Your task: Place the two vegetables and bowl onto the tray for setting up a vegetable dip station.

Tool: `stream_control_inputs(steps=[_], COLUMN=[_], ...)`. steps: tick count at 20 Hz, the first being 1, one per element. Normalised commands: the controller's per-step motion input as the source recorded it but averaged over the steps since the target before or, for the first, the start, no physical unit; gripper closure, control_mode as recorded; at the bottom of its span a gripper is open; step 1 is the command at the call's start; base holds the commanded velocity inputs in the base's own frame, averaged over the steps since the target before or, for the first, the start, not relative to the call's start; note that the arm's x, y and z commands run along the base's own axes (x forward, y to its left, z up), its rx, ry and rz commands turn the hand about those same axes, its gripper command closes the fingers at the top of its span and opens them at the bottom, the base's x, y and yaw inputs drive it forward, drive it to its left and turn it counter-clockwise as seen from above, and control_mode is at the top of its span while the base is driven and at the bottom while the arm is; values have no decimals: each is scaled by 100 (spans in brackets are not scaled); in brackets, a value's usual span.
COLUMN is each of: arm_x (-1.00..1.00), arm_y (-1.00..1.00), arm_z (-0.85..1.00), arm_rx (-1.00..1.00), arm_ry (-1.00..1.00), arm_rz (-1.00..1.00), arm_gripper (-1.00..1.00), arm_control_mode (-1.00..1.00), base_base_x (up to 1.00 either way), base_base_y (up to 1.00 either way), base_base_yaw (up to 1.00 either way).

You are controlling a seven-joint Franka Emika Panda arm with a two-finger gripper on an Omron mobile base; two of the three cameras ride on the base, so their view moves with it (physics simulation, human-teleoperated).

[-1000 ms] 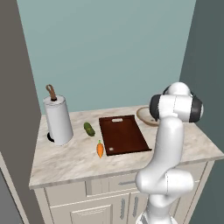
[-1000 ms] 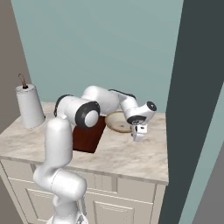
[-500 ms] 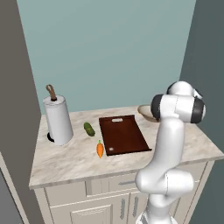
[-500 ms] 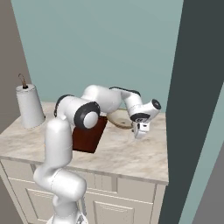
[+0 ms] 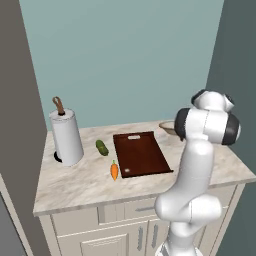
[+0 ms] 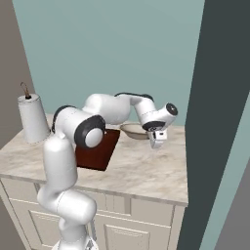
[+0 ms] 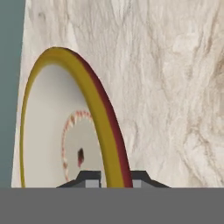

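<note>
While one carrot (image 5: 114,170) and one cucumber (image 5: 102,147) lie left of the single tray (image 5: 140,153), the gripper (image 6: 156,141) straddles the yellow, red-edged rim of the one pale-centred bowl (image 7: 65,127), tilted and lifting off the countertop (image 5: 75,185); closure indeterminable.

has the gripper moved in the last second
Yes. In the right base view the gripper has risen slightly, lifting the bowl with it; its fingertips still straddle the bowl's rim.

Glossy white rounded arm segments, dark grey joint bands (smooth, rendered), small white tool (image 6: 157,141).
</note>
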Motion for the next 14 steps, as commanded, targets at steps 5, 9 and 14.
stream_control_inputs(steps=[5,9,14], arm_x=[-12,-16,-16], arm_y=[30,30,30], arm_z=[34,29,25], arm_rx=[-16,-10,-1], arm_ry=[-16,-9,-1], arm_rz=[3,3,2], arm_gripper=[100,100,100], arm_control_mode=[-100,-100,-100], base_base_x=[0,0,0], base_base_y=[0,0,0], base_base_yaw=[0,0,0])
